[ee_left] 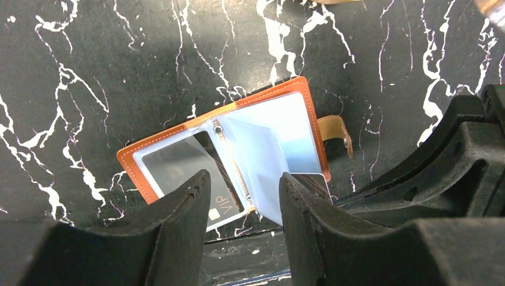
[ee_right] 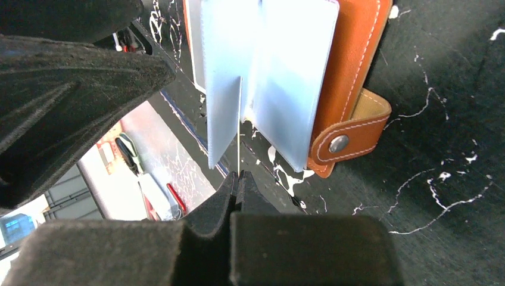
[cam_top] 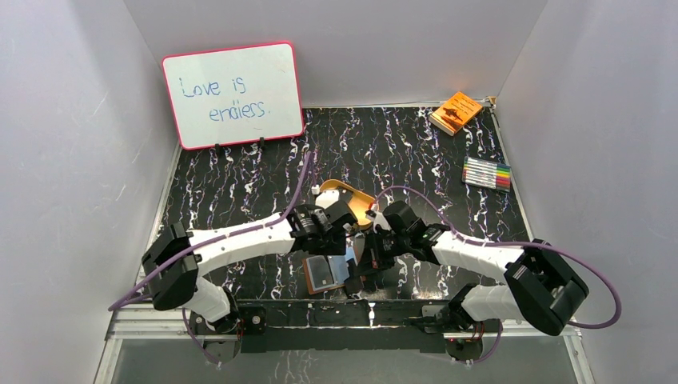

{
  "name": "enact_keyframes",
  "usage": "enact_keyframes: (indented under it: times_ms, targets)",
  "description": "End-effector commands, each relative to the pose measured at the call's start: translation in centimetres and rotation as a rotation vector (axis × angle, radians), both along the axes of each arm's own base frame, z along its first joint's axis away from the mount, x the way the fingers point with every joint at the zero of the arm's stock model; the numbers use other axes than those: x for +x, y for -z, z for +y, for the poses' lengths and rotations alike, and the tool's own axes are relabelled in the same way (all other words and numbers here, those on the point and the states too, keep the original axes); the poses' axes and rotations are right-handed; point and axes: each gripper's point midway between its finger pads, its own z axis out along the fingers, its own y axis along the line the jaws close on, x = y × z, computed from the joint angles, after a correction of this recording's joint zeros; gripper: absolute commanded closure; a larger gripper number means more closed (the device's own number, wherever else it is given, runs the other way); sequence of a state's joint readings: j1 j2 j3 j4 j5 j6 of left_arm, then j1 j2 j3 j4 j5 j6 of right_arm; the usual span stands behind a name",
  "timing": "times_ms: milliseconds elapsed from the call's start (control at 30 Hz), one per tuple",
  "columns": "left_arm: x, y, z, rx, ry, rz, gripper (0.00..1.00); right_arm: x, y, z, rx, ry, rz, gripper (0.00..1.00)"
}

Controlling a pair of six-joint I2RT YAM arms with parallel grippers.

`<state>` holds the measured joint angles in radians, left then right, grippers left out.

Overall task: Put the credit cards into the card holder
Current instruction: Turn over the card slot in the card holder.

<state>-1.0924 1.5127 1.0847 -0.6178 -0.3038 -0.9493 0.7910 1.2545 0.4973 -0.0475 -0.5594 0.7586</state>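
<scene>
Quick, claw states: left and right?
Left claw: open, over the card holder.
Right claw: closed on a credit card, seen edge-on.

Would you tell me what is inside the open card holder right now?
A black card marked VIP shows inside the card holder; the raised plastic sleeves hide whatever lies beneath them.

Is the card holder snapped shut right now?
No, the left wrist view shows the card holder spread open, its clear sleeves exposed and its strap tab lying loose.
</scene>
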Motion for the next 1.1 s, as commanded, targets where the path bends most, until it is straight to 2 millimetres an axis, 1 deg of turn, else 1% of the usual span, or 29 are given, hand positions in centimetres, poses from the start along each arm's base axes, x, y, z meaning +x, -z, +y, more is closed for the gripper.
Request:
enact_keyframes:
  times_ms: [0,167,367,500,567,733,1067]
  targets:
    - [-0.3,-0.1,0.8,-0.040,-0.039,-0.009,0.55,1.1,-1.7,1.6,0.048,-0.008,-0.051,1.00]
    - [-0.2,0.0,1.0,-0.047,-0.046,-0.023,0.54,1.0,-1.7,1.9,0.046,-0.017,-0.052,1.00]
    - [0.4,-0.9,0.8,-0.072,-0.064,-0.058,0.53,0.9,-1.8,2.1,0.043,-0.025,-0.053,1.00]
    - [0.7,-1.7,1.2,-0.110,-0.101,-0.093,0.48,0.9,-1.7,2.2,0.040,-0.028,-0.053,1.00]
    - [0.7,-1.8,1.4,-0.122,-0.108,-0.102,0.46,0.9,-1.6,2.2,0.040,-0.031,-0.052,1.00]
    - [0.5,-0.7,1.5,-0.112,-0.105,-0.079,0.44,1.0,-1.6,2.3,0.040,-0.033,-0.054,1.00]
    - [0.2,2.0,1.9,-0.115,-0.112,-0.025,0.46,0.9,-1.6,2.3,0.038,-0.036,-0.055,1.00]
